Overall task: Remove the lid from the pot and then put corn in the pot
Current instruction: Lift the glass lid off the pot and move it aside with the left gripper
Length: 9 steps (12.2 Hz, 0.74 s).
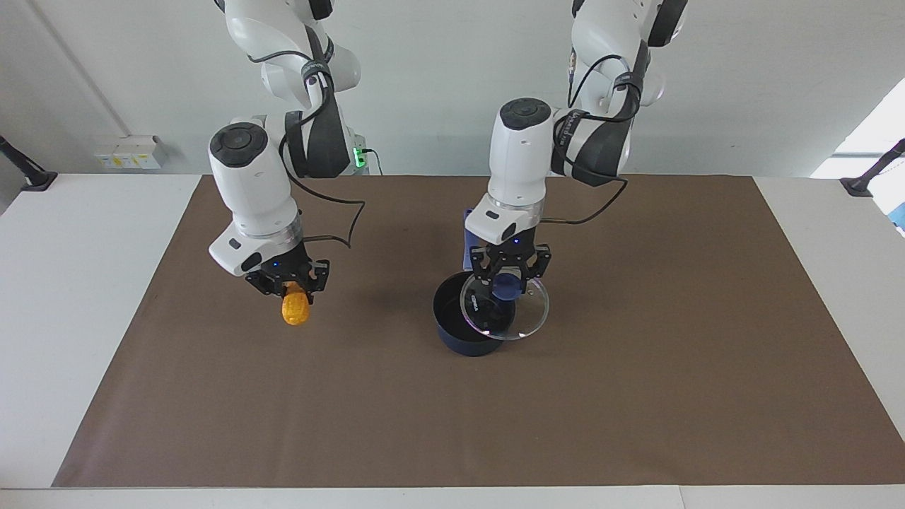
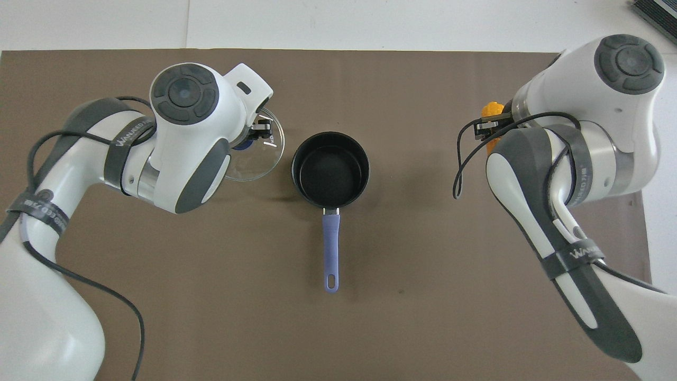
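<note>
**Lid up, corn held, pot waiting**

The pot (image 2: pixel 330 169) sits open on the brown mat (image 1: pixel 636 396), its handle pointing toward the robots and its black inside bare. The lid (image 1: pixel 504 308) hangs in the air just beside the pot, toward the left arm's end of the table, tilted a little. The left gripper (image 1: pixel 506 278) has its jaws closed on the lid's blue knob. The corn (image 1: pixel 295 308) hangs well apart from the pot, over the mat toward the right arm's end, clamped around its middle in the closed jaws of the right gripper (image 1: pixel 290 283).

The lid step looks done; carrying the corn in is the step in hand. To do it well, I judge the right arm should travel level to a spot over the pot's middle, lower the cob inside the rim, then release. Meanwhile the left arm should keep the lid clear of the pot's mouth.
</note>
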Available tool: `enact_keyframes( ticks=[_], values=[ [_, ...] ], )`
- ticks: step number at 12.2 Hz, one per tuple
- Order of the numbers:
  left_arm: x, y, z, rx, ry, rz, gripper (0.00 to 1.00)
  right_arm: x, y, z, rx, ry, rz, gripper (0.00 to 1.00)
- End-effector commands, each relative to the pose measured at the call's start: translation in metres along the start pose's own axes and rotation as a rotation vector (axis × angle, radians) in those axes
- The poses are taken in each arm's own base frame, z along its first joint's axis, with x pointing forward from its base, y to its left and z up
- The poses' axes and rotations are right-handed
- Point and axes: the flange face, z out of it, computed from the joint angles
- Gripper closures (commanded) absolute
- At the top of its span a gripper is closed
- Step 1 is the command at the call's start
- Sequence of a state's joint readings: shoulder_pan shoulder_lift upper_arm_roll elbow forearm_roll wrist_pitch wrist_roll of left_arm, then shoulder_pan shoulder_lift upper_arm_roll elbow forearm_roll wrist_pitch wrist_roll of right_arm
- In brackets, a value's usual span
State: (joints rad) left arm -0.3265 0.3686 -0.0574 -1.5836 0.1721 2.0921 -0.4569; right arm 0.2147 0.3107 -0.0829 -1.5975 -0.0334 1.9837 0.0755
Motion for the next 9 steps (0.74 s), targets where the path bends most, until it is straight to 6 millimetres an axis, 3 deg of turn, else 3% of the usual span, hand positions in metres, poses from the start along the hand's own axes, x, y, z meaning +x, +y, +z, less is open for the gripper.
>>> enact_keyframes(
  ticks=[1,2,3,5,6,9],
  values=[
    [0.007,-0.059,0.006,0.012,0.038,0.048,1.00,-0.004,0.001,0.005,0.001,-0.047,0.035,1.00],
    [0.014,-0.091,0.012,0.013,0.048,0.064,1.00,-0.003,-0.015,0.000,0.002,-0.035,0.053,1.00],
    [0.017,-0.116,0.018,0.016,0.040,0.092,1.00,-0.003,-0.051,-0.003,0.006,-0.031,0.057,1.00],
    [0.017,-0.166,0.033,0.009,0.024,0.154,1.00,0.005,-0.097,0.012,0.005,-0.037,0.057,1.00],
    [0.003,-0.180,0.039,-0.020,0.029,0.168,1.00,0.007,-0.126,0.005,0.015,-0.020,0.035,1.00],
    [-0.023,-0.214,0.067,-0.022,0.078,0.168,1.00,0.012,-0.186,0.003,0.062,0.009,0.050,1.00]
  ],
)
